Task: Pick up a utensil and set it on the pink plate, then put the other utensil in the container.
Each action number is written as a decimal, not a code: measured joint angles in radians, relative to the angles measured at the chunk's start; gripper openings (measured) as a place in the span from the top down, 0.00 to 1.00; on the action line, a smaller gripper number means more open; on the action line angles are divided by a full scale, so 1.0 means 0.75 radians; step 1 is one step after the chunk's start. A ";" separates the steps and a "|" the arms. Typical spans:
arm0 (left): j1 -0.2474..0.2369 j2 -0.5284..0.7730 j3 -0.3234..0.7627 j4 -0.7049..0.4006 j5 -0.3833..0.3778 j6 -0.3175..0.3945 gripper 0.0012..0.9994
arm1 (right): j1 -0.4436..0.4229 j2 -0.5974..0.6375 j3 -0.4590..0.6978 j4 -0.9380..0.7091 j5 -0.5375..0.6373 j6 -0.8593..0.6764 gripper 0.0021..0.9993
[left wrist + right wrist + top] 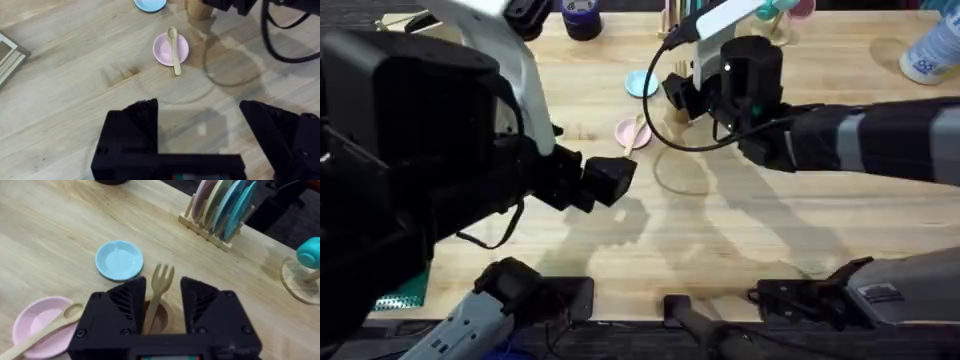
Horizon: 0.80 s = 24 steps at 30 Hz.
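Note:
The wooden spoon point(173, 49) lies on the pink plate point(162, 52), bowl on the plate and handle end overhanging the rim; it also shows on the pink plate point(35, 322) as the spoon point(47, 327). The wooden fork point(160, 287) stands tines up with its handle down in the brown cup point(159, 322). My right gripper point(162, 286) hangs right over the cup, its fingers point(122, 305) apart on either side of the fork with a gap showing. My left gripper point(200, 130) is open and holds nothing, hovering over bare table short of the plate.
A light blue plate point(119, 260) lies beside the cup. A wooden rack of plates point(220, 210) and a teal-topped stand point(305, 270) sit farther back. A dark blue tub point(582, 18) and a bottle point(930, 50) stand at the far edge.

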 joint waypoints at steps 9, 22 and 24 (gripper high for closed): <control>0.000 0.000 0.000 -0.001 -0.001 -0.001 0.01 | 0.000 -0.242 -0.001 -0.358 0.001 -0.028 0.16; 0.000 0.000 0.000 -0.070 -0.001 0.000 0.01 | 0.000 -0.615 -0.001 -0.886 0.005 -0.034 0.00; 0.000 0.000 0.000 -0.105 -0.001 0.000 0.01 | 0.000 -0.661 -0.001 -0.969 0.006 -0.034 0.00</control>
